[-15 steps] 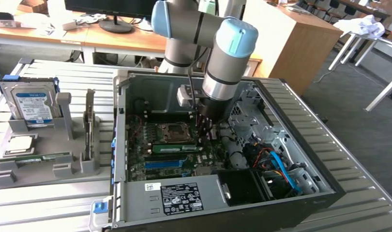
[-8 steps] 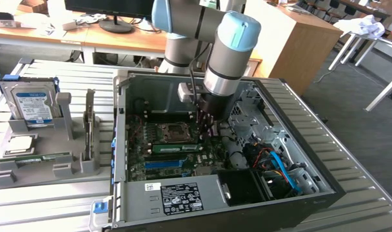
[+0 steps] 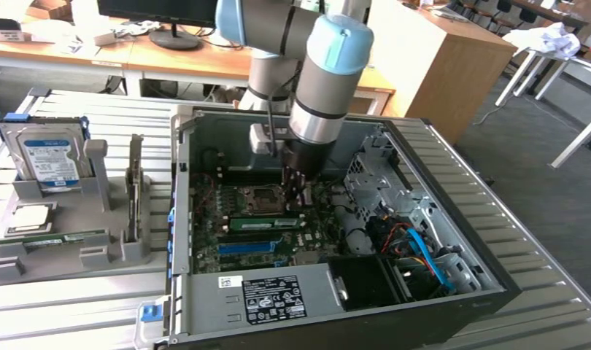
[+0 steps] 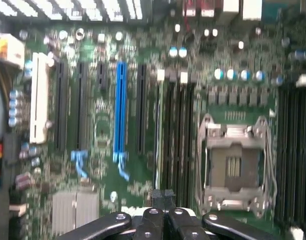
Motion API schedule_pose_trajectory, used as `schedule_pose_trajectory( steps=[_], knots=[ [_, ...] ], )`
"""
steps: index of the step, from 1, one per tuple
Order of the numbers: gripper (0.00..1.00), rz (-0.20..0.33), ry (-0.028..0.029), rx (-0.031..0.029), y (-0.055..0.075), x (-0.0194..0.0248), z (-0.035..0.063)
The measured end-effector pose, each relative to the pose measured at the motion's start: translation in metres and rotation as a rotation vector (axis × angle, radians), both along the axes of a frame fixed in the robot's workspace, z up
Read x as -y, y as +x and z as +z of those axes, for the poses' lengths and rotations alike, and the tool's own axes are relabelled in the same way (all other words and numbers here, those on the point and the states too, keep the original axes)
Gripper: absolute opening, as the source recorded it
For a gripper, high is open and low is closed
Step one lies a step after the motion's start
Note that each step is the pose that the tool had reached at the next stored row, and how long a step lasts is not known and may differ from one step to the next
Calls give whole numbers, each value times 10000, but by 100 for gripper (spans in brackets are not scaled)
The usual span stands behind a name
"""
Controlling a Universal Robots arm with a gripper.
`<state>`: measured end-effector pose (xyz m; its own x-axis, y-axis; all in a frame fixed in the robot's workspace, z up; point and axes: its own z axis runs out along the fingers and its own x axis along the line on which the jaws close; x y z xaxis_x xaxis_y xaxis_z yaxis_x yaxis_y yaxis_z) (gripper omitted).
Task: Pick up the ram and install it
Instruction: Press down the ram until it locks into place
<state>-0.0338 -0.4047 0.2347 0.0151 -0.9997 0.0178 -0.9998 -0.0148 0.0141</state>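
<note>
The ram point(image 3: 264, 222), a long green stick with a white sticker, stands on edge in a slot of the motherboard inside the open computer case point(image 3: 184, 219). In the wrist view the ram point(image 4: 158, 135) shows edge-on as a thin pale line between dark slots, beside the processor socket point(image 4: 233, 165). My gripper point(image 3: 295, 198) hangs straight down over the board, just above one end of the stick. Its black fingers point(image 4: 153, 222) are shut together with nothing between them, and the gripper point(image 4: 164, 196) sits right at the stick's near end. Whether it touches the stick I cannot tell.
A grey holder point(image 3: 101, 255) at the exterior view's left carries a silver hard drive point(image 3: 47, 157), a square processor chip point(image 3: 28, 219), a thin green strip point(image 3: 62, 237) and an upright card point(image 3: 135, 186). Blue and orange cables point(image 3: 422, 251), the power supply point(image 3: 271, 295) and the case walls crowd the board.
</note>
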Motion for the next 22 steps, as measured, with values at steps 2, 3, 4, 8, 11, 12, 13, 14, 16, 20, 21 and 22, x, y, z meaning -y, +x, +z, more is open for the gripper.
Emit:
schedule_pose_trajectory(
  steps=[2, 3, 4, 8, 11, 12, 13, 14, 16, 20, 21, 22],
  knots=[
    [10, 0, 1, 20, -90, 0, 0],
    [10, -1, 1, 32, -135, 0, -1],
    [10, -1, 1, 46, -183, 0, -1],
    [10, 0, 1, 104, -363, 0, -2],
    [10, 0, 0, 138, -498, 0, -3],
    [10, -1, 0, 146, -544, 0, -4],
    [10, 0, 1, 153, -589, 0, -5],
    [10, 0, 1, 158, -632, 3, -6],
    [10, -2, 2, 162, -701, 20, -9],
    [10, -1, 2, 163, -765, 47, -22],
    [10, -1, 1, 162, -769, 47, -25],
    [10, 0, 1, 162, -771, 48, -28]
  ],
)
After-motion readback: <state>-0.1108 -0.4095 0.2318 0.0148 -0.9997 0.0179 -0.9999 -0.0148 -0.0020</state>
